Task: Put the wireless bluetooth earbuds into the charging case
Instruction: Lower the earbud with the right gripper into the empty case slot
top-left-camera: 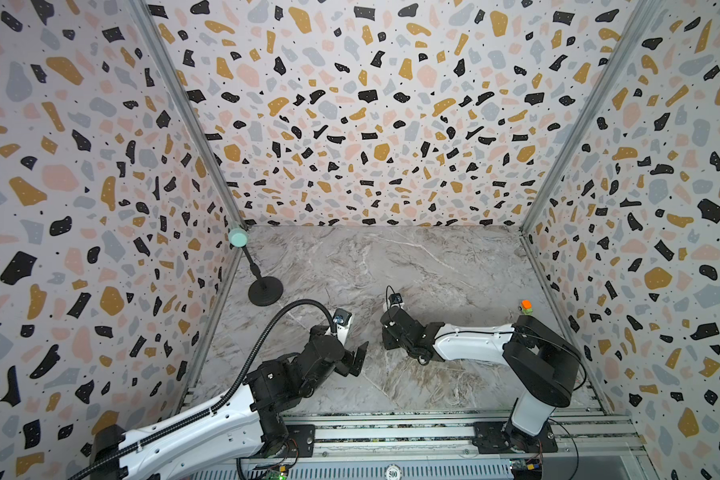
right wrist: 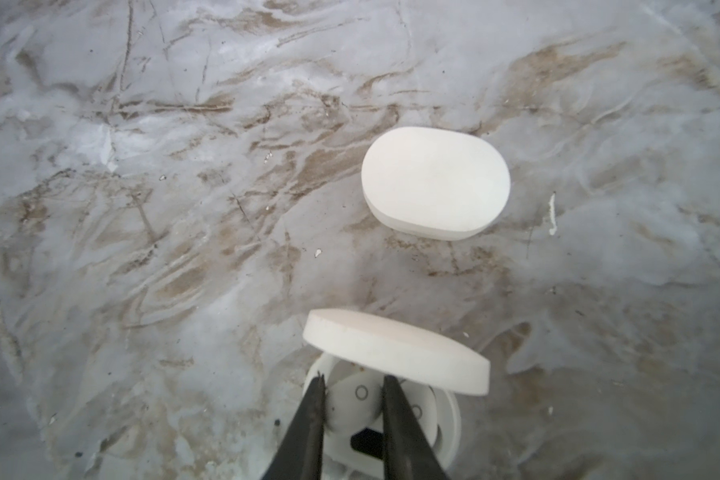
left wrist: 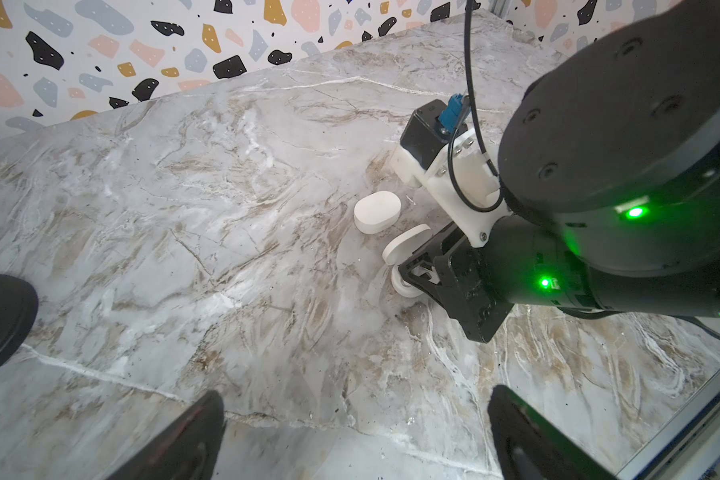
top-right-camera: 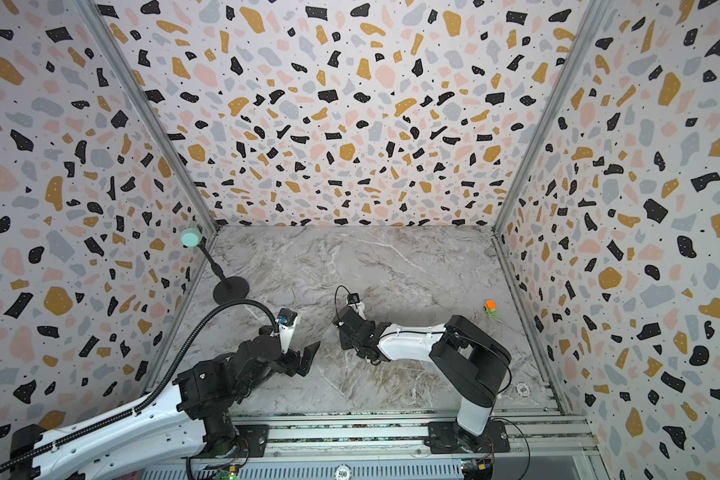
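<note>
Earbud (right wrist: pixel 356 399), white with a small ring mark, sits pinched between the two dark fingers of the right claw (right wrist: pixel 352 380) at the bottom edge of the right wrist view. It is low in the base of the open case (right wrist: pixel 454 432); whether it is fully seated cannot be told. A second earbud (right wrist: pixel 418 413) lies in the base just right of the fingers. The lid (right wrist: pixel 395 357) stands raised and tilted above them, at lower centre. Beyond it, apart from the open case, a closed case (right wrist: pixel 435 183) lies flat on the marble table (right wrist: pixel 142 208), right of centre.

In the left wrist view, the left claw (left wrist: pixel 350 436) is spread wide along the bottom edge with nothing between its fingers. Both cases lie right of centre.

In both top views, a poker chip (top-left-camera: pixel 393 472) sits at the bottom edge, in front of the metal rail (top-left-camera: pixel 391 434) from which the two arms reach toward mid-table. Farther back, a black stand (top-left-camera: pixel 265 291) with a mint-green head rises at the table's left edge, and a small orange-and-green toy (top-left-camera: pixel 526 306) rests near its right edge. A speckled wall (top-left-camera: pixel 371 104) closes the scene.
</note>
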Controlling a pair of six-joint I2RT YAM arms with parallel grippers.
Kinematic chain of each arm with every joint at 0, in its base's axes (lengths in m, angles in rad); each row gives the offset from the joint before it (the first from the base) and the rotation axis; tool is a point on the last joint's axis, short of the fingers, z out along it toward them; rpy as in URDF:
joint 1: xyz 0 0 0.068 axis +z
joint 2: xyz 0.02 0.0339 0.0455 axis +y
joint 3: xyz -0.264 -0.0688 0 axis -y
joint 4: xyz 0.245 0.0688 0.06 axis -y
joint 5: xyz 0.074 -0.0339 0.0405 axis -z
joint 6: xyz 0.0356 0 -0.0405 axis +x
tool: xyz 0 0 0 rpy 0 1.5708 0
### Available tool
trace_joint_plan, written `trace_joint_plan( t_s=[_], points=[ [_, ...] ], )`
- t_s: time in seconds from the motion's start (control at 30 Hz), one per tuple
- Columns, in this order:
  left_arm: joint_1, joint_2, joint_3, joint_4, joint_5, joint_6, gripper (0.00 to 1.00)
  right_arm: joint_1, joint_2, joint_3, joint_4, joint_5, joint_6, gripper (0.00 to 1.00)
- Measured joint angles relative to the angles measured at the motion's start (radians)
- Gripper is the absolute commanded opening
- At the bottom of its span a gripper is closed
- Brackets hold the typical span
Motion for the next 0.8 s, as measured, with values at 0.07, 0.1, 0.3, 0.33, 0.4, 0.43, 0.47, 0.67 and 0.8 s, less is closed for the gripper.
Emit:
trace_joint_plan(
  t_s=[0.07, 0.1, 0.3, 0.33, 0.4, 0.43, 0.47, 0.67, 0.8],
  points=[
    [0.0, 0.0, 0.0, 0.0, 0.0, 0.0, 1.0, 0.002, 0.005, 0.0, 0.0, 0.003, 0.0, 0.24],
    [0.0, 0.0, 0.0, 0.0, 0.0, 0.0, 1.0, 0.003, 0.006, 0.0, -0.001, 0.005, -0.001, 0.24],
    [0.0, 0.0, 0.0, 0.0, 0.0, 0.0, 1.0, 0.011, 0.006, 0.0, 0.0, 0.02, -0.003, 0.25],
    [0.0, 0.0, 0.0, 0.0, 0.0, 0.0, 1.0, 0.013, 0.006, 0.0, 0.0, 0.021, -0.003, 0.25],
    [0.0, 0.0, 0.0, 0.0, 0.0, 0.0, 1.0, 0.016, 0.006, 0.0, 0.0, 0.023, -0.003, 0.27],
    [0.0, 0.0, 0.0, 0.0, 0.0, 0.0, 1.0, 0.018, 0.007, 0.0, 0.0, 0.025, -0.003, 0.28],
    [0.0, 0.0, 0.0, 0.0, 0.0, 0.0, 1.0, 0.019, 0.008, 0.0, 0.0, 0.026, -0.003, 0.28],
    [0.0, 0.0, 0.0, 0.001, 0.0, 0.0, 1.0, 0.025, 0.014, 0.0, 0.0, 0.037, -0.003, 0.32],
    [0.0, 0.0, 0.0, 0.001, 0.001, 0.0, 1.0, 0.027, 0.014, 0.0, 0.0, 0.043, -0.002, 0.33]
  ],
)
